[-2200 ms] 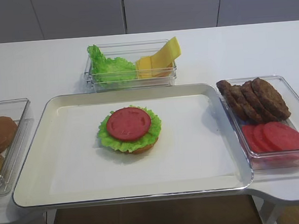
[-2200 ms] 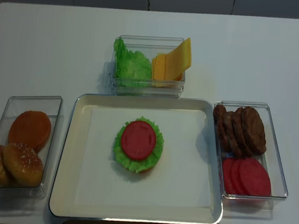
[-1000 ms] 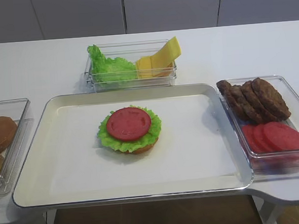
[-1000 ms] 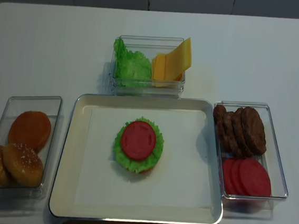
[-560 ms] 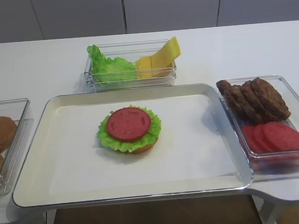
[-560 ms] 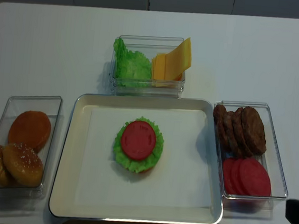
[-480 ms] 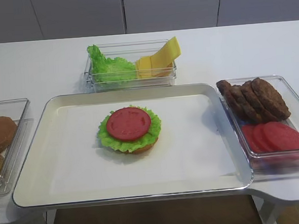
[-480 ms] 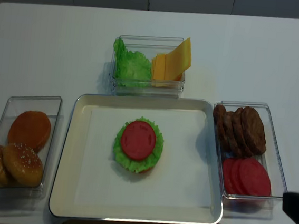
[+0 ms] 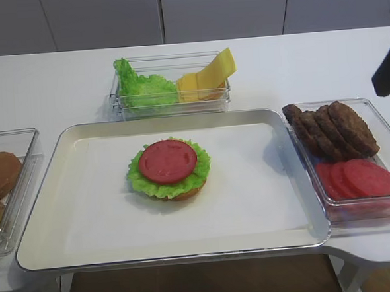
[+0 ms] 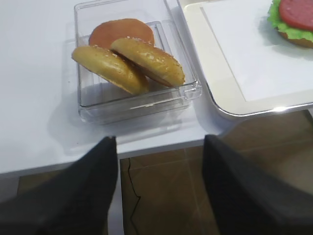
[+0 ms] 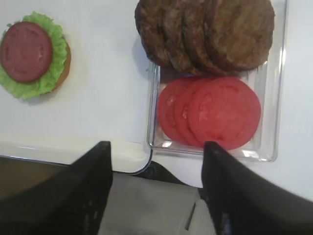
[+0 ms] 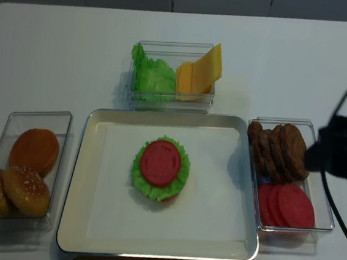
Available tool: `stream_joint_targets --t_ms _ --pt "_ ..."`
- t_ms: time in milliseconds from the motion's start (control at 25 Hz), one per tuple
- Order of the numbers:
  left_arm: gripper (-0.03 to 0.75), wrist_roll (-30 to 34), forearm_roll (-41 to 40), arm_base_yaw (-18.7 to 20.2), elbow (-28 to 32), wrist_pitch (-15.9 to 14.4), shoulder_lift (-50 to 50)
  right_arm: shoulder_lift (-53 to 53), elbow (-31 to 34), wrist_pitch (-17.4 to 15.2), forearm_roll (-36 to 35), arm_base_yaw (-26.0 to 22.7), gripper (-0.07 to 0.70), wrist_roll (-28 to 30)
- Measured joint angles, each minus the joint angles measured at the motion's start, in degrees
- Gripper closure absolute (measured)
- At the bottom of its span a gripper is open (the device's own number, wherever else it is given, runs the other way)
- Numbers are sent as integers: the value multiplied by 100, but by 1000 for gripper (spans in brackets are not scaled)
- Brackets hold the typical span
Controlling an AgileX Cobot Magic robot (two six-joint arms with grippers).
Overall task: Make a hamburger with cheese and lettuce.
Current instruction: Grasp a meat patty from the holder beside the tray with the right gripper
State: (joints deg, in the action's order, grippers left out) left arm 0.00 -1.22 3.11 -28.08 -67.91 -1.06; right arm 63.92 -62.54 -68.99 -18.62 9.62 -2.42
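Hamburger (image 9: 168,169): partly built stack, centre-left of the white tray (image 9: 88,232); bun base, frilly green rim, red tomato disc on top.
Lettuce (image 9: 142,86) and cheese (image 9: 207,76): share one clear box (image 12: 171,99) at upper centre of the frame, just beyond the tray's far edge; lettuce on the left, yellow slices fanned and leaning to the right.
Patties (image 12: 279,149) and tomato slices (image 12: 286,205): clear box (image 11: 279,98) at the right of the tray, patties in the far half.
Buns (image 10: 129,58): clear box at the left of the tray.
Right gripper (image 11: 156,196): above the right side of the patty box, fingers (image 11: 230,196) spread wide, holding nothing.
Left gripper (image 10: 159,191): above the table's near edge beside the bun box, fingers wide apart, holding nothing.
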Motion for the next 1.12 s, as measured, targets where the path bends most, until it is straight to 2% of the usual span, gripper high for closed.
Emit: stream_joint_targets --t_ms 200,320,640,1120 --pt "302 0 0 0 0 0 0 972 -842 -210 915 781 174 -837" --pt "302 0 0 0 0 0 0 1594 -1337 -222 1113 1030 174 -1105" --pt "302 0 0 0 0 0 0 2815 -2117 -211 1139 1085 174 -1326" --pt "302 0 0 0 0 0 0 3545 -2199 -188 1126 1085 174 -1621"
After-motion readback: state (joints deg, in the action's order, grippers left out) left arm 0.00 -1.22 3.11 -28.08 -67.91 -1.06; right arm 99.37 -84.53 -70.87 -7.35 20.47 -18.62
